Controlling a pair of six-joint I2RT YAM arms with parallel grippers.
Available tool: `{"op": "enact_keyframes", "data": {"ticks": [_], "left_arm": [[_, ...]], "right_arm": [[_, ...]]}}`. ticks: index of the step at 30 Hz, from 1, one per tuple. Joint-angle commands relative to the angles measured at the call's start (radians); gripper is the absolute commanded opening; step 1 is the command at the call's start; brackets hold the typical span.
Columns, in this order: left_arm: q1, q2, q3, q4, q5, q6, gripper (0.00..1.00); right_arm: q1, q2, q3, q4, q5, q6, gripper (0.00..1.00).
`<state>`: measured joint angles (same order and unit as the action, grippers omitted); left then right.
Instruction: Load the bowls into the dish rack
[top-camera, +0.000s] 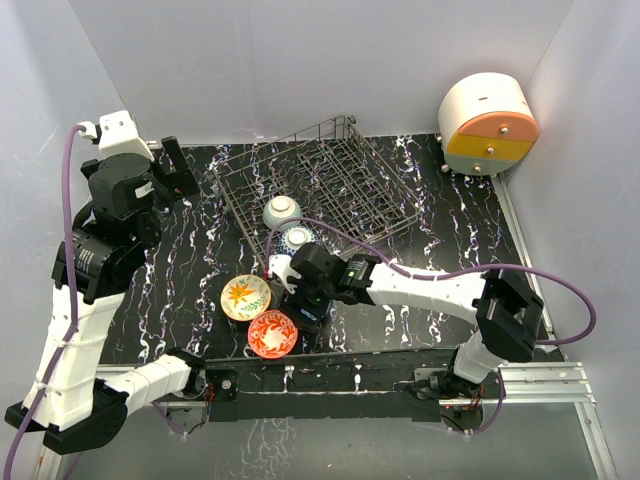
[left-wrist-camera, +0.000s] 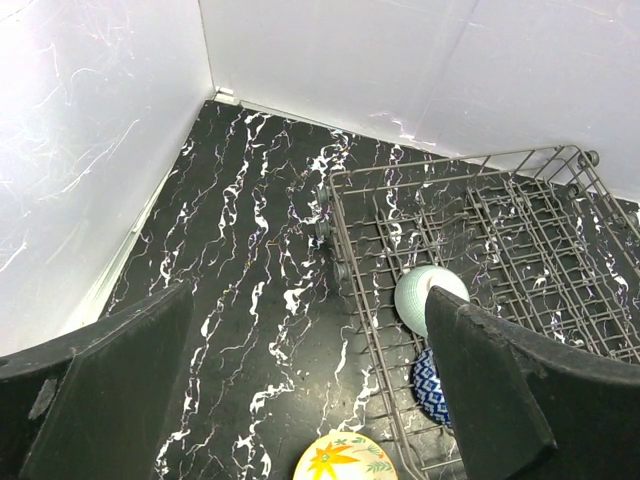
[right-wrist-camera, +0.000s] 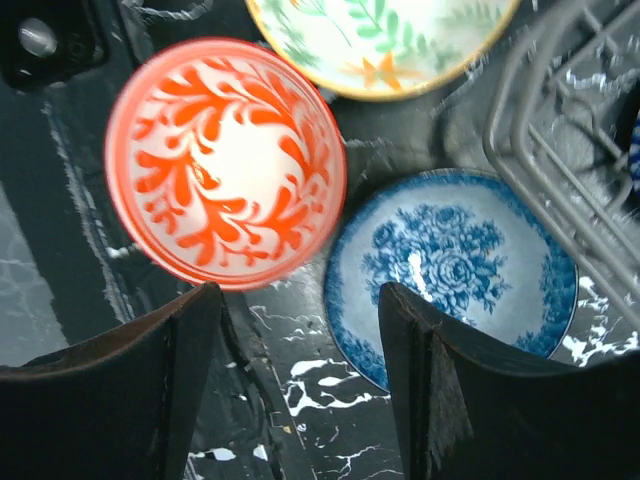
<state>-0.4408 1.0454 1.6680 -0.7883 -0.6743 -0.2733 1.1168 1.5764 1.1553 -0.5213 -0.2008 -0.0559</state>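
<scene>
my right gripper (right-wrist-camera: 300, 290) hangs low over the black marbled table (top-camera: 180, 280), pointing down at the bowls waiting in front of the dish rack (top-camera: 330, 175). its jaws stand partly open, with nothing pinched between them. the near rim of the blue rose bowl (right-wrist-camera: 450, 265) lies in the gap, with one finger over that bowl's inside and the other finger (right-wrist-camera: 130, 390) just beside the orange-red bowl (right-wrist-camera: 225, 160). i cannot tell if either finger touches a bowl.

the blue rose bowl sits upright on the table, just beside the rack's near corner. the orange-red bowl is close on its other side, and the yellow floral bowl (top-camera: 246, 297) lies just beyond the two, also on the table.

two bowls are already in the rack, near its front left end: a pale bowl (top-camera: 282, 210) and, right next to it, a blue-and-white patterned bowl (top-camera: 297, 238).

my left gripper (left-wrist-camera: 310, 292) is held high at the left side, well apart from all the bowls, jaws spread wide and empty, looking down toward the rack.
</scene>
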Motion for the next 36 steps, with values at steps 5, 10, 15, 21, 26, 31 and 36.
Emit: {"op": "enact_keyframes", "data": {"ticks": [5, 10, 15, 21, 26, 31, 36], "left_arm": [[-0.003, -0.001, 0.010, -0.019, -0.013, -0.009, 0.97], [-0.003, -0.001, 0.005, -0.040, -0.004, -0.028, 0.97], [-0.003, -0.008, 0.005, -0.067, 0.000, -0.042, 0.97], [-0.003, -0.029, -0.018, -0.065, 0.002, -0.061, 0.97], [-0.003, -0.041, -0.029, -0.057, 0.005, -0.080, 0.97], [-0.003, -0.046, -0.029, -0.057, 0.000, -0.081, 0.97], [-0.003, -0.046, -0.030, -0.058, -0.002, -0.081, 0.97]], "right_arm": [[0.170, 0.116, 0.240, -0.009, 0.020, 0.011, 0.66], [0.227, 0.162, 0.237, 0.037, 0.032, 0.052, 0.65], [0.268, 0.230, 0.215, 0.081, 0.065, 0.086, 0.63], [0.273, 0.306, 0.218, 0.109, 0.070, 0.081, 0.57], [0.275, 0.337, 0.223, 0.117, 0.147, 0.057, 0.43], [0.275, 0.333, 0.206, 0.120, 0.215, 0.042, 0.43], [0.274, 0.348, 0.196, 0.115, 0.191, 0.037, 0.37]]}}
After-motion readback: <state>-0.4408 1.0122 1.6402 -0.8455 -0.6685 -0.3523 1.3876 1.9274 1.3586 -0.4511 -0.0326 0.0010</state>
